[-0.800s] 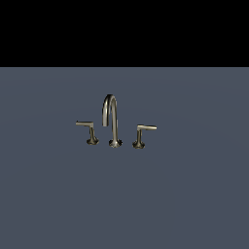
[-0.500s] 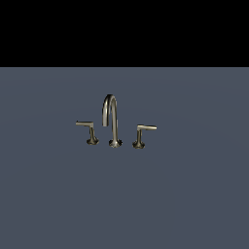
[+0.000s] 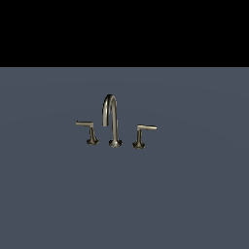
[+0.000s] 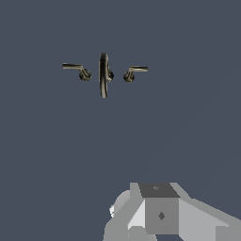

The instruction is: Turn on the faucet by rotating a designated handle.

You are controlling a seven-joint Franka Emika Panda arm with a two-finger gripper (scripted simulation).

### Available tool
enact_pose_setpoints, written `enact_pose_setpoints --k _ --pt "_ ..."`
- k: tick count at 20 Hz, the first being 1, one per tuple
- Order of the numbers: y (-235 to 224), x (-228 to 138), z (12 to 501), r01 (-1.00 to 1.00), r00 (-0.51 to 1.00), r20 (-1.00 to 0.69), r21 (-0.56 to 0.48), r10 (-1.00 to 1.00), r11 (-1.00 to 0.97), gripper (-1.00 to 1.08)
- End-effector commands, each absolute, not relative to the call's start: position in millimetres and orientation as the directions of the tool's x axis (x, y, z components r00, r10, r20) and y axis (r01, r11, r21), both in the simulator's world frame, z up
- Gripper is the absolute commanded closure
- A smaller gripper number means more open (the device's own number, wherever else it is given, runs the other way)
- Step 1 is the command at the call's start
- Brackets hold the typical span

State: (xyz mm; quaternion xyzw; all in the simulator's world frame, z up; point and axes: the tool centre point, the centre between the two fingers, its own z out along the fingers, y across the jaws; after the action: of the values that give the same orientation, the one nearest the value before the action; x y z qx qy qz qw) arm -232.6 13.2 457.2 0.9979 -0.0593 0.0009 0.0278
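Slate-grey tabletop (image 3: 58, 204) fills the lower part of your exterior view, under a black band across the top of the frame. Just above the centre of that frame stands the faucet (image 3: 111, 119), its arched spout between two short levers. Your handle (image 3: 144, 134) is the one on the exterior view's right, arm pointing right; the twin lever (image 3: 87, 131) sits on the exterior view's left, arm pointing left.

Your tool does not appear in the exterior view. The wrist view shows your grey and white gripper fingers (image 4: 162, 214) at the bottom of the frame, well apart from the faucet (image 4: 104, 74) in the upper part; you cannot tell how far open it is. It touches nothing visible.

Bare tabletop surrounds the faucet on every side, with no tabletop edge in view.
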Motion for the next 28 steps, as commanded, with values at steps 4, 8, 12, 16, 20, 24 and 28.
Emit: enact_pose_setpoints --k 4,8,12,16,20,24,28 --pt "21 -213 431 -0.228 0.974 0.007 0.051 -0.228 -0.972 1.08" --pt "26 -195 407 -0.325 0.946 0.009 0.047 -0.325 -0.945 1.08" --pt "29 -175 383 -0.419 0.908 0.01 0.043 -0.419 -0.907 1.08" --pt "30 -155 359 -0.51 0.86 0.011 0.038 -0.51 -0.859 1.08" --pt "30 -135 335 -0.595 0.804 0.011 0.034 -0.595 -0.803 1.08" --pt "27 -115 311 -0.674 0.739 0.011 0.03 -0.674 -0.738 1.08" --pt "22 -95 287 -0.745 0.667 0.01 0.025 -0.745 -0.667 1.08"
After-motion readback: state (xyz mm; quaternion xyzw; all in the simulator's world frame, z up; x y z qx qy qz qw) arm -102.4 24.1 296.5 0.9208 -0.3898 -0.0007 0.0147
